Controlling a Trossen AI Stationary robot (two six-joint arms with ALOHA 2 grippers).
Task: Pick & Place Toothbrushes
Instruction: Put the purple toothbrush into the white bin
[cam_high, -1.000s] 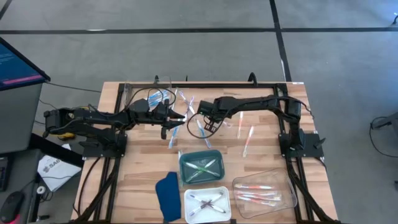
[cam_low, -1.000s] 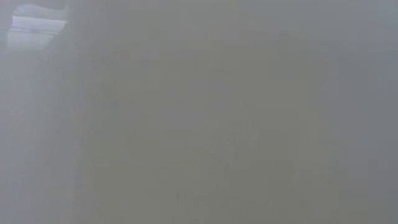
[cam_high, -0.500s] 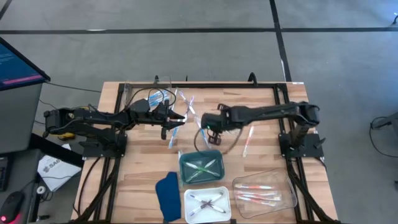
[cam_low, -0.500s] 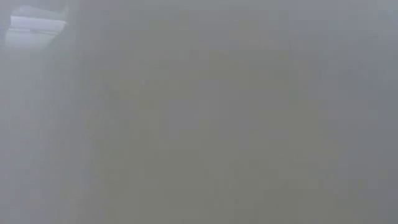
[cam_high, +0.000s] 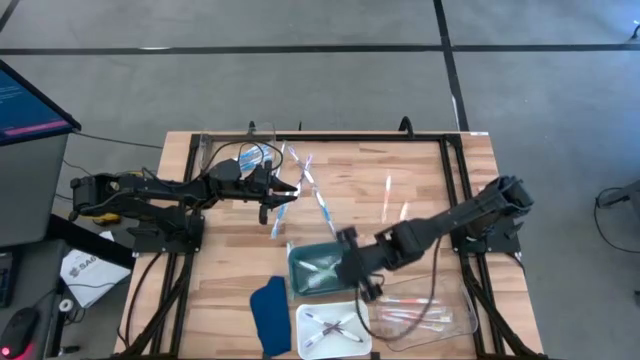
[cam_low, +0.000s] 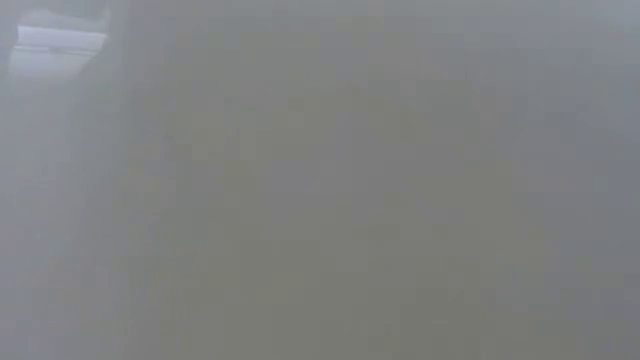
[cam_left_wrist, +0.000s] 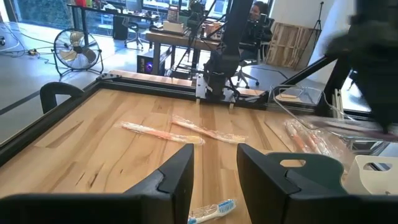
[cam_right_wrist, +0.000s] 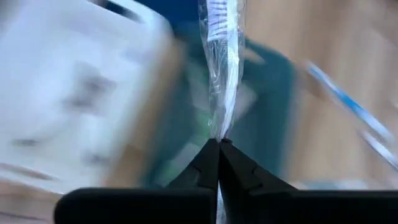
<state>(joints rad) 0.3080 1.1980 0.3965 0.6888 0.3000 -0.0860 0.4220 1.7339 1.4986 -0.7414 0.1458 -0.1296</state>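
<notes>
My right gripper (cam_right_wrist: 219, 142) is clenched on a wrapped toothbrush (cam_right_wrist: 221, 74), which sticks out straight ahead of my fingertips. This gripper (cam_high: 352, 268) hangs over the green tray (cam_high: 312, 270), beside the white tray (cam_high: 333, 330) and the clear tray (cam_high: 425, 310). My left gripper (cam_high: 283, 190) waits over the far left part of the table (cam_high: 220, 260), fingers (cam_left_wrist: 177, 177) parted, holding nothing. Other loose toothbrushes (cam_high: 320, 205) lie on the wood between my two arms.
</notes>
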